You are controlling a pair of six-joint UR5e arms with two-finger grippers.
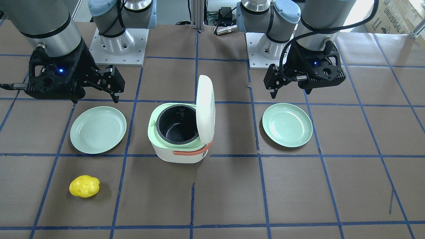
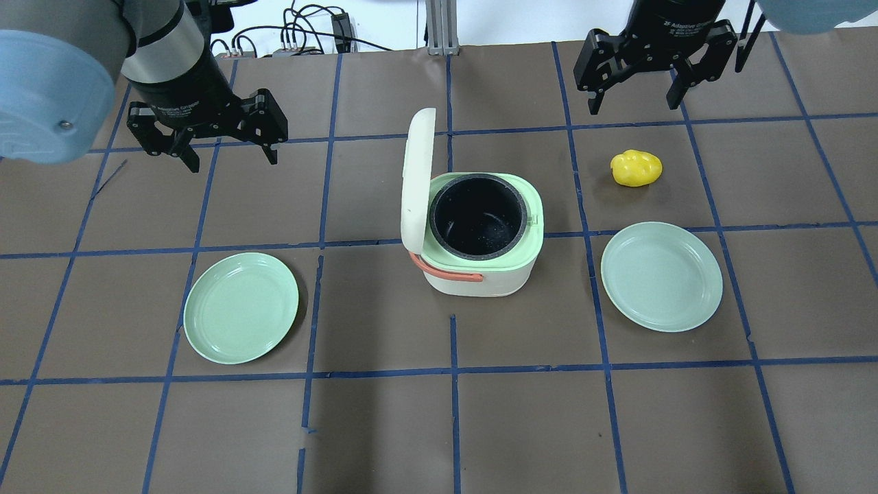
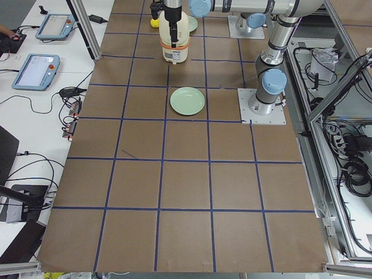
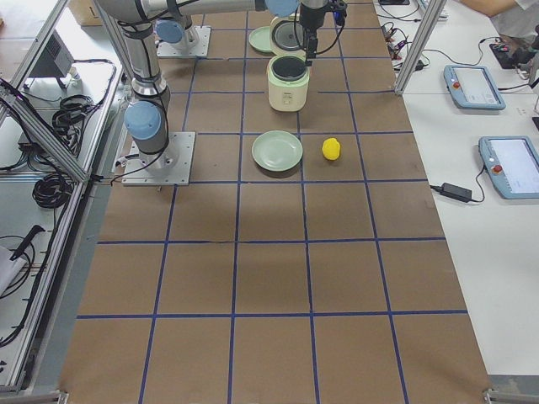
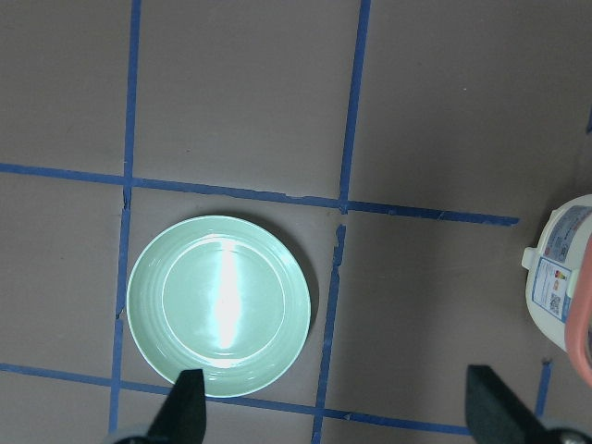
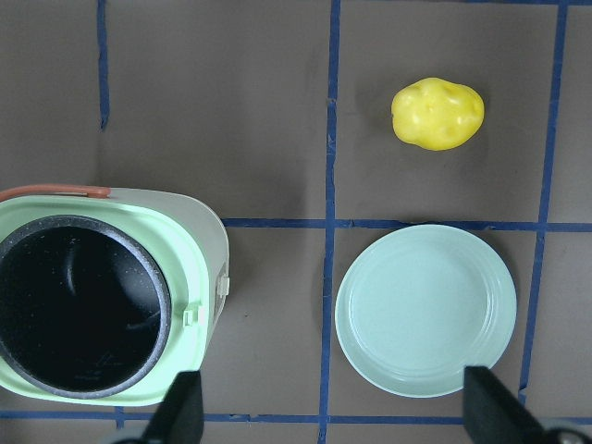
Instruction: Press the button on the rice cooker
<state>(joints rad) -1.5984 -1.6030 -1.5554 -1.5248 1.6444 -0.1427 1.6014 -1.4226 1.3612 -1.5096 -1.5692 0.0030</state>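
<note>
A: While both arms hang high, left gripper (image 2: 204, 142) is spread wide, holding nothing, over bare table left of the rice cooker (image 2: 480, 237). Right gripper (image 2: 634, 77) likewise agape and empty, beyond the yellow potato (image 2: 636, 168).

B: Cooker state?

A: Centre of the table between two green plates (image 2: 241, 307) (image 2: 661, 276), lid (image 2: 417, 180) upright, black pot (image 2: 478, 217) empty.

B: Handling?

A: Rigid plastic shell, probably light, so it may slide. Button not visible; likely near the latch tab (image 6: 220, 287). Push straight with one fingertip, no grip.
</note>
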